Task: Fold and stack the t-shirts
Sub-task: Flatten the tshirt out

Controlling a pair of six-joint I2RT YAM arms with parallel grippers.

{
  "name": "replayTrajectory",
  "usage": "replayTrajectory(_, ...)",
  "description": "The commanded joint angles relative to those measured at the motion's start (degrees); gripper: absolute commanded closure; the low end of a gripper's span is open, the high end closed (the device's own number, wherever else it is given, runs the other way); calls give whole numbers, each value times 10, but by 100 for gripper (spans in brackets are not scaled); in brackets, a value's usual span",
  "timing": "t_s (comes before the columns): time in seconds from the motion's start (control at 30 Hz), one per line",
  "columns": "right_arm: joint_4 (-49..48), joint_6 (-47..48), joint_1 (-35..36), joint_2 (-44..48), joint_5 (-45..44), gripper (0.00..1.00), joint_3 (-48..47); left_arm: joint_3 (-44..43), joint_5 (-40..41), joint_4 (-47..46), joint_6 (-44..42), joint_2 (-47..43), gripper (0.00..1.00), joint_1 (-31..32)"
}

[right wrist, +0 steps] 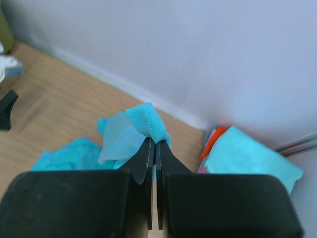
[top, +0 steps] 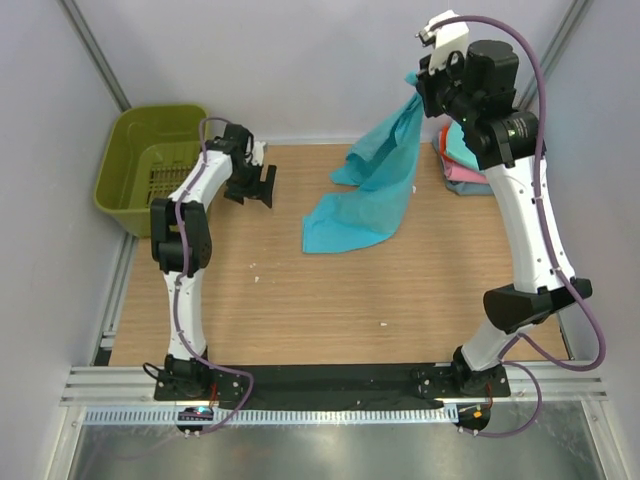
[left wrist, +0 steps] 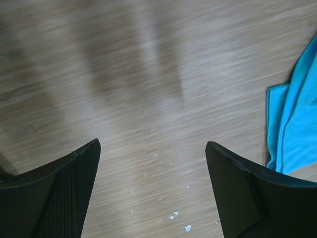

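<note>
A bright turquoise-blue t-shirt (top: 372,190) hangs from my right gripper (top: 425,88), which is raised at the back right and shut on the shirt's edge (right wrist: 146,122). The shirt's lower part rests crumpled on the table. A stack of folded shirts (top: 462,165), mint-teal on top (right wrist: 250,155) with orange-red (right wrist: 214,140) and pink beneath, lies at the back right, partly hidden by the right arm. My left gripper (top: 256,187) is open and empty, low over bare wood at the back left; the turquoise shirt's edge (left wrist: 294,119) lies to its right.
An olive-green slotted basket (top: 150,160) stands at the back left corner, on the wooden table (top: 300,310). White walls close the back and sides. Small white crumbs (left wrist: 179,220) lie on the wood under the left gripper.
</note>
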State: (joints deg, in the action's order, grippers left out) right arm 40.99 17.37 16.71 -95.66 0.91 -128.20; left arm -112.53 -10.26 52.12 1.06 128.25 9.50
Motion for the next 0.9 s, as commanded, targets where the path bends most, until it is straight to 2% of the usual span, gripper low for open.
replayTrajectory(0.0, 84, -30, 1, 11, 47, 99, 21, -58, -8, -10, -4, -13, 12, 24)
replayTrajectory(0.13, 75, -67, 1, 80, 43, 99, 100, -82, -54, -20, 8, -6, 11, 40)
replayTrajectory(0.27, 73, -67, 0, 111, -36, 99, 207, -123, -104, -18, 4, 42, 11, 67)
replayTrajectory(0.43, 66, -51, 0, 130, -120, 99, 301, -142, -112, -20, -4, 82, 12, 95)
replayTrajectory(0.57, 86, -49, -4, 118, -171, 99, 323, -145, -114, -18, -6, 97, 13, 113)
replayTrajectory(0.87, 78, -58, -12, 95, -154, 99, 335, -136, -145, -21, 11, 103, 16, 141)
